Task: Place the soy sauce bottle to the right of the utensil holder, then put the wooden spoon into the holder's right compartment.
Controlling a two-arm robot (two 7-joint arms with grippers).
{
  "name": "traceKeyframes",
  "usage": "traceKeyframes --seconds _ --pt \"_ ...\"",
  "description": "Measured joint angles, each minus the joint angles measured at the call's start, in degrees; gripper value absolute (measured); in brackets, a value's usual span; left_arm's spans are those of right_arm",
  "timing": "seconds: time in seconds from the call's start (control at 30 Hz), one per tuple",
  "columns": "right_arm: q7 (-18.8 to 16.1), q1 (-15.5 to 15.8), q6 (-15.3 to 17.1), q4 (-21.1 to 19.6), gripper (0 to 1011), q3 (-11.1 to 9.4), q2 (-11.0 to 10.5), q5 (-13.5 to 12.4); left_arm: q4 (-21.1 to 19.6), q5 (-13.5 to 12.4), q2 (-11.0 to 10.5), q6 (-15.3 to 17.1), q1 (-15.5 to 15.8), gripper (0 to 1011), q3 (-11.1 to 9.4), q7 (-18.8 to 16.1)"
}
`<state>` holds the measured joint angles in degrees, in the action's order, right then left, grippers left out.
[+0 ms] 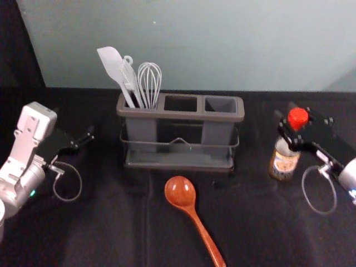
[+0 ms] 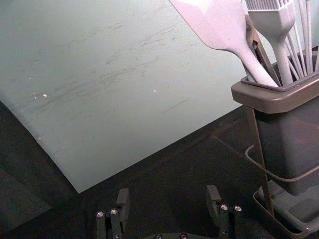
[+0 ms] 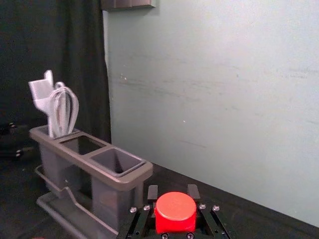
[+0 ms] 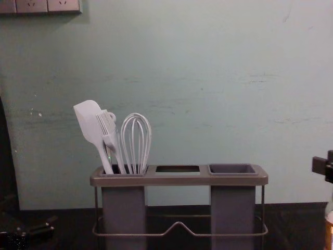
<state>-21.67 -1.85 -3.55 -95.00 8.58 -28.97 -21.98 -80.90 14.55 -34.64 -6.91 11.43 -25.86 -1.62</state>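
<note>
- The head view is showing the wooden spoon (image 1: pixel 180 192) lying before the utensil holder (image 1: pixel 181 115); the left wrist view is revealing the bristles of the brush (image 2: pixel 271 20).
- The right gripper (image 1: pixel 286 127) is standing to the holder's right, its jaws clamping the neck of the soy sauce bottle (image 1: pixel 284 161).
- The left gripper (image 1: pixel 86 138) is hanging left of the holder, its jaws standing apart with nothing between them.
- One spatula (image 4: pixel 88 122), one brush and one whisk (image 4: pixel 136 140) are sharing the left compartment; three openings are lining the holder's top.
- One bottle is wearing a smooth, round red cap (image 1: pixel 297 118); one spoon is gleaming, its oval bowl tapering into a slender handle.
- A thin wire rail (image 4: pixel 179 224) is peaking mid-front.
</note>
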Motion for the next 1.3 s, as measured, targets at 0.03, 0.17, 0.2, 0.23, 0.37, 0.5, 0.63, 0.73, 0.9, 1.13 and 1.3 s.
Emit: traceKeyframes --seconds 0.03,0.17,0.2,0.23,0.37,0.5,0.63,0.73,0.9,1.13,1.3 --pt "-0.36 -1.35 0.4 1.48 366 0.22 0.62 -0.43 0.0 0.0 0.0 0.0 0.0 1005 0.0 0.0" --pt "-0.93 -4.44 1.16 4.78 367 1.05 1.83 -0.82 0.0 0.0 0.0 0.0 0.0 1005 0.0 0.0" --pt "-0.95 -4.93 1.3 5.28 366 1.21 1.99 -0.82 0.0 0.0 0.0 0.0 0.0 1005 0.0 0.0" --pt "-0.97 -5.44 1.43 5.72 366 1.41 2.15 -0.78 0.0 0.0 0.0 0.0 0.0 1005 0.0 0.0" --pt "-1.27 -7.46 1.65 7.57 366 2.31 2.86 -0.49 0.0 0.0 0.0 0.0 0.0 1005 0.0 0.0" --pt "-1.34 -9.15 1.69 9.43 366 3.12 3.64 -0.09 0.0 0.0 0.0 0.0 0.0 1005 0.0 0.0" --pt "-1.49 -10.06 1.41 10.93 365 3.45 4.15 -0.05 0.0 0.0 0.0 0.0 0.0 1005 0.0 0.0" --pt "-1.78 -10.61 1.03 12.02 365 3.59 4.45 -0.08 0.0 0.0 0.0 0.0 0.0 1005 0.0 0.0" --pt "-1.86 -11.16 0.69 13.02 364 3.88 4.77 -0.04 0.0 0.0 0.0 0.0 0.0 1005 0.0 0.0" --pt "-1.85 -12.05 0.3 14.78 364 4.46 5.42 0.45 0.0 0.0 0.0 0.0 0.0 1005 0.0 0.0" --pt "-1.82 -12.36 -0.23 15.68 364 4.61 5.92 0.73 0.0 0.0 0.0 0.0 0.0 1005 0.0 0.0"
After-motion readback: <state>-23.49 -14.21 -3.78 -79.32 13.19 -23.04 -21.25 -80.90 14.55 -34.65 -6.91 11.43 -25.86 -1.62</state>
